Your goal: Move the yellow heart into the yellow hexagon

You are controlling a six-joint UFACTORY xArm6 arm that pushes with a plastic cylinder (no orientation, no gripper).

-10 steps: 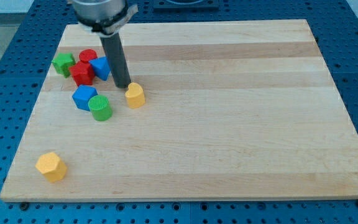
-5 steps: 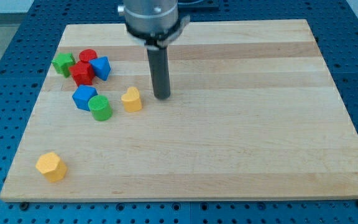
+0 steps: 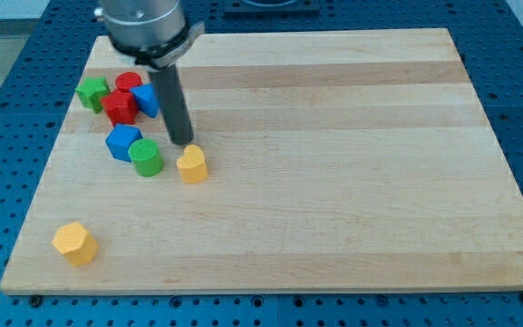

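Observation:
The yellow heart point(image 3: 192, 165) lies on the wooden board point(image 3: 334, 182) left of centre. The yellow hexagon point(image 3: 74, 242) lies near the board's bottom left corner, far from the heart. My tip point(image 3: 182, 143) stands just above the heart toward the view's top, close to it or touching it. The rod rises up and to the left from the tip.
A green cylinder point(image 3: 145, 157) lies just left of the heart, with a blue block point(image 3: 123, 141) beside it. Further up left are a red block point(image 3: 119, 107), a red cylinder point(image 3: 128, 83), a blue block point(image 3: 147, 99) and a green block point(image 3: 92, 93).
My tip swung right, then came back left to just above the heart. The heart has slid down the view, toward the bottom.

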